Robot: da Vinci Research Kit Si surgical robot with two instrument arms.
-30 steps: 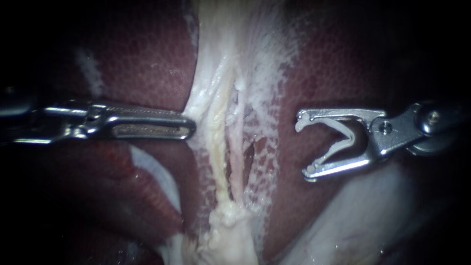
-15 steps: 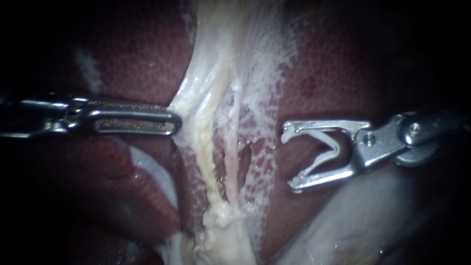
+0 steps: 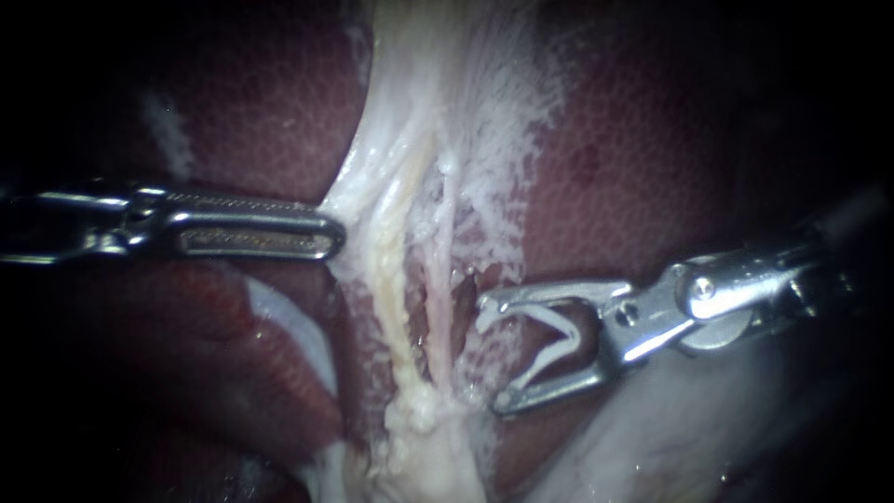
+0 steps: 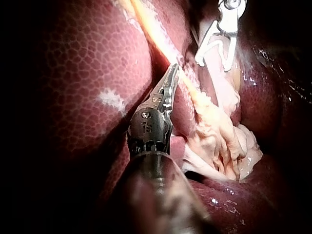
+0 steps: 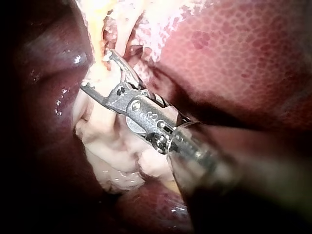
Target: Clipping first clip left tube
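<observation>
My left instrument (image 3: 328, 233), jaws pinching pale tissue (image 3: 354, 196), tensions the left tube (image 3: 391, 289). My right instrument (image 3: 491, 357), jaws wide apart but gripping an open clip (image 3: 557, 337), should straddle that tube fully before closing.

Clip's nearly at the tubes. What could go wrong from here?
1. The spread clip in the right instrument comes in from the right tube's side, so it may catch that tube with, or instead of, the left tube.
2. Its lower jaw tip lies by webby white tissue, which could snag or tear.
3. The left instrument grips the white tissue's edge; a slip would slacken the tubes.
</observation>
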